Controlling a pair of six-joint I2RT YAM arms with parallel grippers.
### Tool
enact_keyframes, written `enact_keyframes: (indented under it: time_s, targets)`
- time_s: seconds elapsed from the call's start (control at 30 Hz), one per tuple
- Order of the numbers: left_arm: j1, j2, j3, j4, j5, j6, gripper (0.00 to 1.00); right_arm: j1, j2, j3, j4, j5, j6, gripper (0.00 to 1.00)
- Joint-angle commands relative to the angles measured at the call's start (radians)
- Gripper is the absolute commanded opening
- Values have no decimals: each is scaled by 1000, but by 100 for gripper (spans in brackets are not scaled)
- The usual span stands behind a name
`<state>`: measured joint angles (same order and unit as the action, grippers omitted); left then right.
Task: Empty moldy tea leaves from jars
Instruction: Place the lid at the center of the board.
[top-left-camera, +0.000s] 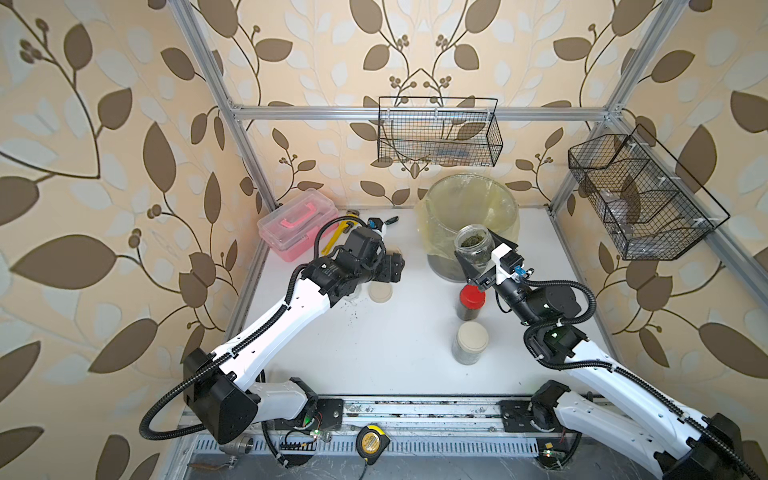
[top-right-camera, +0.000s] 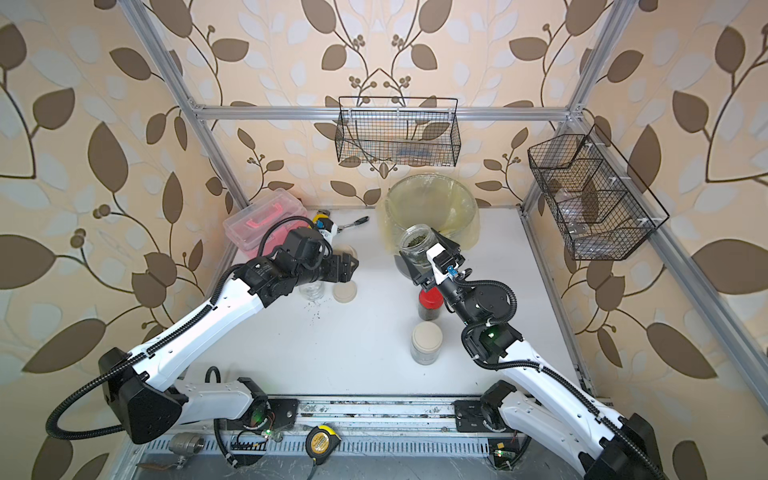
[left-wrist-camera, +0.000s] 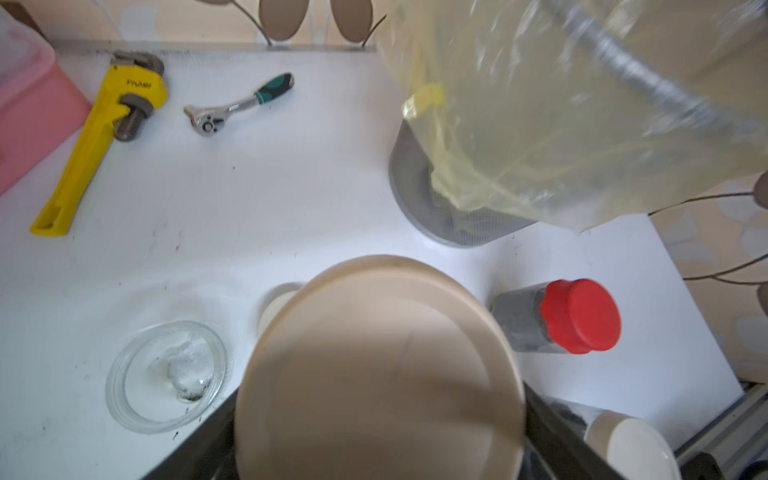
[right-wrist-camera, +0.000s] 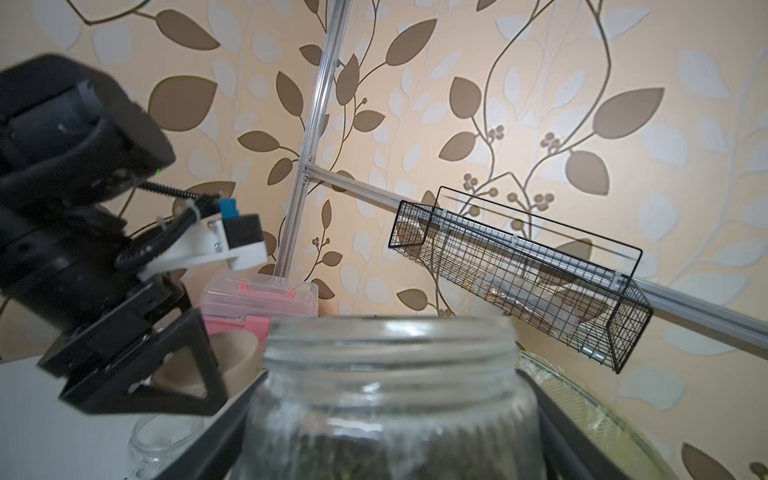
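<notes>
1. Tea leaves (top-left-camera: 472, 240), dark green-brown crumbs, sit in the lower part of an open jar (top-right-camera: 417, 246). It is right of centre in both top views, against the front of the bin (top-left-camera: 432, 208).
2. The right gripper (top-left-camera: 484, 253) clamps this faintly ribbed glass jar, mouth up; nothing is poured yet.
3. The left gripper (left-wrist-camera: 378, 415) pinches a round, matte beige lid (left-wrist-camera: 378, 365) by its edge, left of centre in the top views.
4. Done, I judge: one jar. An empty jar (left-wrist-camera: 166, 376), clear glass with a few crumbs, stands at the left wrist view's lower left, with a loose lid (top-left-camera: 380, 292) beside it.
5. Left to do: the held jar, plus a red jar (top-left-camera: 471, 301) and a beige jar (top-left-camera: 469, 343), both capped, below it in frame.
6. The bin is grey mesh with a crinkly yellowish liner. Specks (top-left-camera: 353, 307) dot the smooth white table (top-left-camera: 395, 365).
</notes>
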<state>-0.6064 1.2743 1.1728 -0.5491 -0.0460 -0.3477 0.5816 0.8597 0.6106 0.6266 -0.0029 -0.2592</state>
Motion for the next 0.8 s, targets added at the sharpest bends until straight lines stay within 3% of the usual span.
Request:
enact_keyframes:
  time_s: [0.0,0.2,0.6,0.77]
  targets:
    - [-32,-34,-76,68,-16,-37,64,-6,-26,-14,24,25,21,42]
    - [-98,25,-185,83,-35,-118,65,-14,-5,-11,32,16,29,42]
    - [-131,180,-362,185,-37,-223,67,-14,26,4,25,3,38,42]
    - [-131,238,-386,209,-42,-224,80,-14,25,8,12,1,35,42]
